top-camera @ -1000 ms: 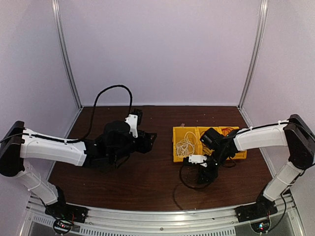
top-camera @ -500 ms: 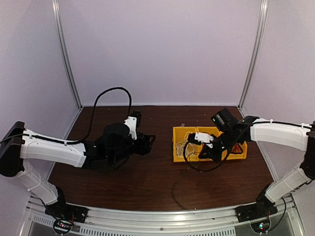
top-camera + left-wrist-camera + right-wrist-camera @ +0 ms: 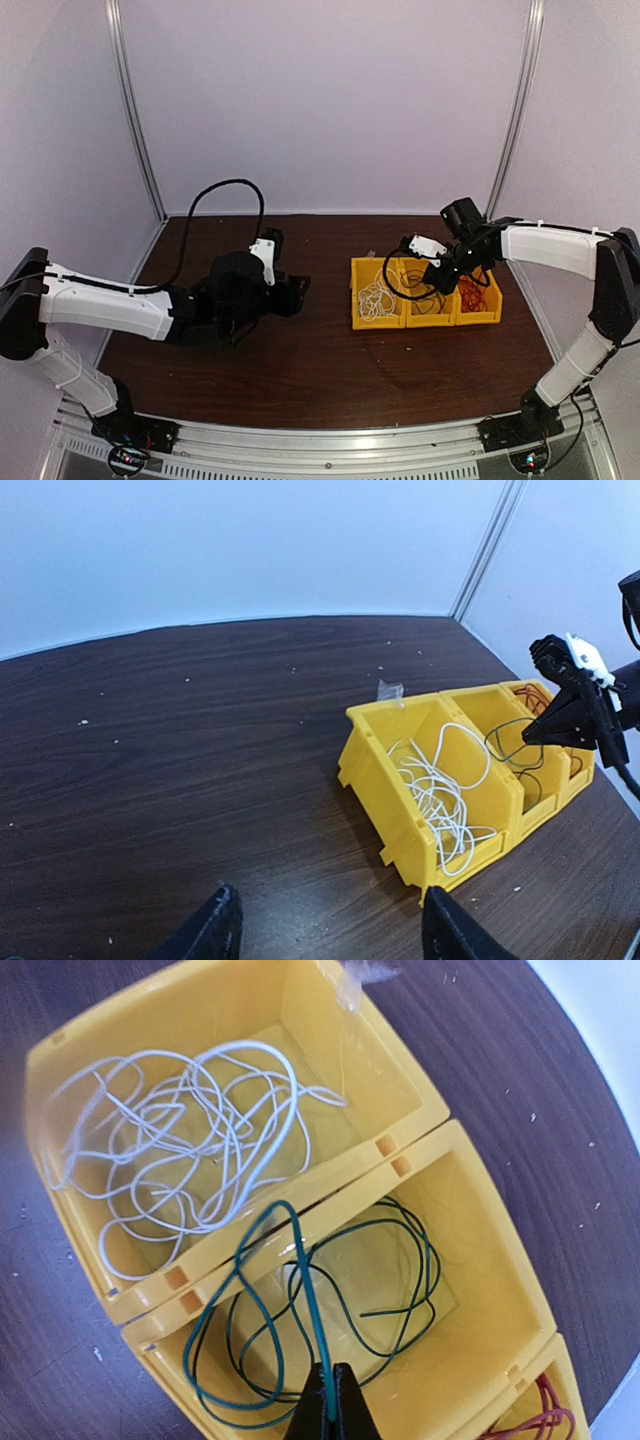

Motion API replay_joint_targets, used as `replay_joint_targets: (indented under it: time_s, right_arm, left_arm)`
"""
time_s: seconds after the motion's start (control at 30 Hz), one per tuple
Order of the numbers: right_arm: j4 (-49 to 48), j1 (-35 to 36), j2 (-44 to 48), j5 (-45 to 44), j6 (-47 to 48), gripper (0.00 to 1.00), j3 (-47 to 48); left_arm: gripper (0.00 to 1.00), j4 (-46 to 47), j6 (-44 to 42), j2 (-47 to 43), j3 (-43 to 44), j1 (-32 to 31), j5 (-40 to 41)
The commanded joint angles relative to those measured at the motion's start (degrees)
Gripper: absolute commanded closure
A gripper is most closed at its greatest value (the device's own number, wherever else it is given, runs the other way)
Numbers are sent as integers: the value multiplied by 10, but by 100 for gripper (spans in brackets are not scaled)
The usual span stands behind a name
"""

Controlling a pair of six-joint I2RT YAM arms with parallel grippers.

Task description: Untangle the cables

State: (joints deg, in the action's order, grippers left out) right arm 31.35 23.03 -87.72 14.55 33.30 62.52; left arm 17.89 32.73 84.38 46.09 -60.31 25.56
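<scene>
Right gripper (image 3: 330, 1400), jaws pinched together on the dark cable (image 3: 308, 1290), holds it above the middle yellow bin (image 3: 500, 1290), apparently to keep its loops apart from the white cables (image 3: 200, 1130) and red cables (image 3: 535, 1420) in the bins alongside, while the left gripper (image 3: 330, 922) hovers spread open over the table (image 3: 200, 730).

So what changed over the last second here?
The right gripper closed on the thin dark cable and carried it away from the arm bases, to over the middle yellow plastic bin. The left gripper stayed open and in place; the white cable stayed put.
</scene>
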Motion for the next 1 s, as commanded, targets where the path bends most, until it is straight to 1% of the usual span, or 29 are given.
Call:
replay_joint_targets:
  time_s: [0.0,0.07,0.1,0.13,0.23,0.3,0.43,0.53,0.7,0.83,0.87,0.93,0.97]
  right_arm:
    - [-39,-4,-62,-50,-24,98,12]
    - [-32,-4,-76,-61,-31,94,23]
    - [-26,-4,-75,-63,-32,87,26]
    - [-17,-4,-70,-63,-32,77,30]
    - [10,-4,-24,-61,-37,60,40]
    - [28,-4,10,-65,-42,49,49]
    - [90,-4,36,-54,-31,38,70]
    - [119,-4,26,-30,-25,37,68]
    - [85,-4,5,18,-34,35,43]
    - [60,-4,-38,9,-54,35,44]
    - [47,-4,-46,-1,-61,36,41]
    - [19,-7,-63,-25,-74,45,41]
    - [8,-9,-74,-34,-76,57,42]
  left_arm:
    - [36,-63,25,-33,11,6,59]
    - [34,-103,51,-49,6,16,73]
    - [32,-121,65,-60,1,21,79]
    - [31,-138,78,-71,-8,29,85]
    - [26,-175,118,-109,-43,49,102]
    - [25,-207,143,-132,-68,67,99]
    - [24,-239,172,-167,-113,102,83]
    - [24,-251,180,-184,-136,120,75]
    - [24,-257,203,-195,-169,148,46]
    - [22,-263,215,-188,-182,157,31]
    - [22,-266,217,-182,-183,163,27]
    - [21,-268,220,-173,-187,176,21]
    - [21,-265,220,-169,-189,182,18]
